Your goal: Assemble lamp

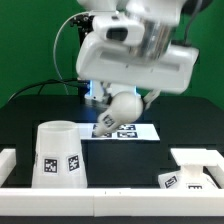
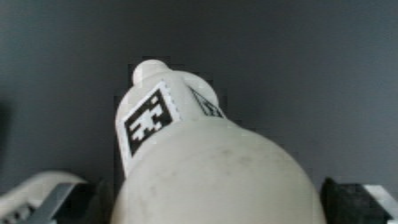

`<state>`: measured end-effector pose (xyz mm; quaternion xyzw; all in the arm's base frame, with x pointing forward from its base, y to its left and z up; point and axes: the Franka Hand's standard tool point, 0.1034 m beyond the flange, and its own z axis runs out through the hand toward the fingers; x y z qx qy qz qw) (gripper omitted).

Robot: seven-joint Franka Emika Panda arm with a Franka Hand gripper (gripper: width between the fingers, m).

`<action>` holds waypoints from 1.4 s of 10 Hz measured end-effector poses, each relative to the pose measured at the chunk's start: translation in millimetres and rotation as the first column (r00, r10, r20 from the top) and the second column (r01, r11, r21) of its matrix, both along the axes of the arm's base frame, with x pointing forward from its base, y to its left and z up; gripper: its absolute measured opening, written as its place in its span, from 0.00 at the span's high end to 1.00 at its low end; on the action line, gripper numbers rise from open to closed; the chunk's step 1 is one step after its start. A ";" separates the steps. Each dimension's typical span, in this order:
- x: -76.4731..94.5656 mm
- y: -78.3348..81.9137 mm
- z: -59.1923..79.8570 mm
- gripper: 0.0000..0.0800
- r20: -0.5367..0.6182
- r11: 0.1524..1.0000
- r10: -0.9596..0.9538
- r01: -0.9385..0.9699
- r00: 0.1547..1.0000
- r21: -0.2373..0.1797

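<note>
My gripper [image 1: 120, 98] is shut on the bulb [image 1: 123, 105], holding its round body just above the table with the tagged neck [image 1: 104, 123] slanting down toward the exterior view's left. In the wrist view the bulb [image 2: 196, 150] fills the space between both fingers [image 2: 43, 196], and its neck tip [image 2: 157, 71] points away over the dark table. The tapered shade [image 1: 58, 155] stands mouth down at the front on the exterior view's left. The blocky base [image 1: 192, 168] lies at the front on the exterior view's right.
The marker board [image 1: 135, 130] lies flat behind the hanging bulb. A white rail [image 1: 110, 200] runs along the front table edge, with a short white block [image 1: 8, 160] at the exterior view's left. A green backdrop stands behind the arm.
</note>
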<state>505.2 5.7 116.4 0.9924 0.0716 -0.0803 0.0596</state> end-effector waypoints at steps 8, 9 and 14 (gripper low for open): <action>45.5 8.7 40.6 0.29 0.485 0.991 -0.107 0.052 0.868 0.124; 44.2 7.1 40.7 0.29 0.546 0.992 -0.099 0.041 0.832 0.118; 57.6 30.7 63.6 0.29 0.632 0.978 -0.169 0.048 0.756 0.204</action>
